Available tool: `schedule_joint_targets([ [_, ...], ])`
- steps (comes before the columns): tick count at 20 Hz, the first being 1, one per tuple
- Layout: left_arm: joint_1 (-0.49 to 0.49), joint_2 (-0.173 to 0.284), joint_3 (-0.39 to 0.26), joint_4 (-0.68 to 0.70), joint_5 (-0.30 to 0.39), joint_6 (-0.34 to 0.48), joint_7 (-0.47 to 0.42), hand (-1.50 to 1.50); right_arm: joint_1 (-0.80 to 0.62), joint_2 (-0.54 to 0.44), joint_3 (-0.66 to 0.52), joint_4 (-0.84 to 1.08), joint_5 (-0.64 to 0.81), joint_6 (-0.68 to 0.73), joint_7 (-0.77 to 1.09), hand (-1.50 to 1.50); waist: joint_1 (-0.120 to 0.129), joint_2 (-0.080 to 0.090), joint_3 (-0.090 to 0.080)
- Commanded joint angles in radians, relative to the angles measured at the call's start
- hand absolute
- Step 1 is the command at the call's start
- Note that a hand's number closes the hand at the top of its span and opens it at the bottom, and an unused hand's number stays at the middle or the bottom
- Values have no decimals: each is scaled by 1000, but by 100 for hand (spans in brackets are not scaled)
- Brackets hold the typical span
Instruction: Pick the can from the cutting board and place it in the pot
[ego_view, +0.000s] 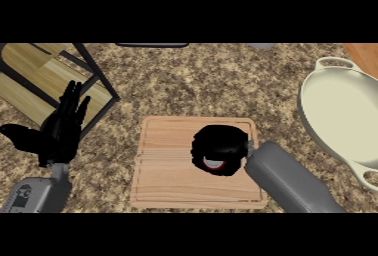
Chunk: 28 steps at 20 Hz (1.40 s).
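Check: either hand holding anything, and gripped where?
Right hand is curled over the red-and-white can on the wooden cutting board, gripping from above; exact contact is hidden. Left hand is open, holding nothing.

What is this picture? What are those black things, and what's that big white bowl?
You're looking down through a robot's eyes at a speckled kitchen counter. The black things are its hands on grey arms. The left hand rests open, fingers up, at the left. The right hand curls over a can on the wooden cutting board; only a bit of red and white peeks out. The white bowl is a pot at the right, where the can should go.
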Motion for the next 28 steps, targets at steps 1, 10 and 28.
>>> schedule_joint_targets([
  [1,-81,37,5,-99,-28,6,11,0,-5,-17,-45,-11,21,-54,18,150,-6,-6,25],
  [10,13,64,47,-86,-12,14,-36,0,388,31,23,-298,145,-184,473,150,-106,-42,23],
  [28,-8,79,42,-95,-1,15,-35,0,749,-106,-362,-1176,191,-331,915,150,-73,-10,25],
])
